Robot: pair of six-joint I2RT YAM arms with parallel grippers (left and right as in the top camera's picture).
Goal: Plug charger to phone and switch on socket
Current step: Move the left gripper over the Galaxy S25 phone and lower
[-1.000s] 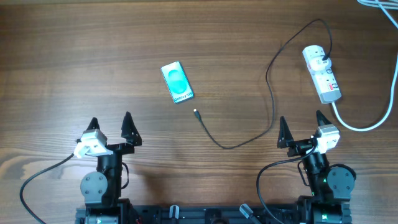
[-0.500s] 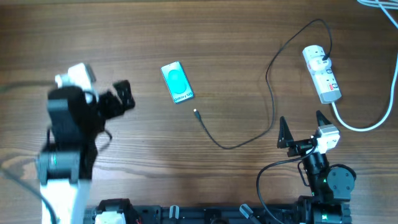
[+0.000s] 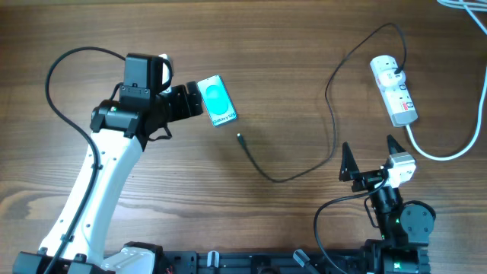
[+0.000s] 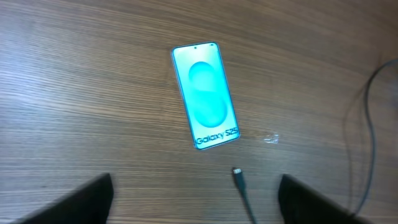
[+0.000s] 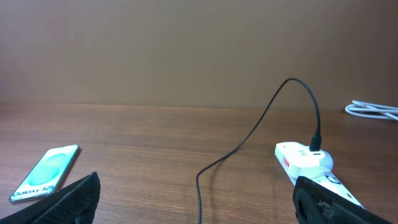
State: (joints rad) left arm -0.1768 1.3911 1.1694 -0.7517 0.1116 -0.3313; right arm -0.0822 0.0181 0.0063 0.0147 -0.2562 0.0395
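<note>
The phone [image 3: 217,100] lies flat on the wooden table with its cyan screen up; in the left wrist view the phone [image 4: 205,94] is just ahead of the fingers. My left gripper [image 3: 196,103] hovers at the phone's left edge, open and holding nothing [image 4: 196,205]. The charger's silvery plug tip [image 3: 240,138] lies loose just below the phone, also seen as the plug tip [image 4: 237,171]. Its black cable [image 3: 332,122] runs right to a white adapter [image 3: 397,74] seated in the socket [image 3: 394,91]. My right gripper [image 3: 369,148] rests open at the front right, its jaws wide [image 5: 199,208].
A thick white cord [image 3: 449,154] curves from the socket's near end toward the right table edge. More white cable [image 3: 464,11] lies at the far right corner. The right wrist view shows the socket [image 5: 305,163], black cable [image 5: 249,134] and phone [image 5: 45,172].
My left arm has swung up from its rest at the front left and reached out to the phone's left side. The right arm, phone and cable have not moved.
</note>
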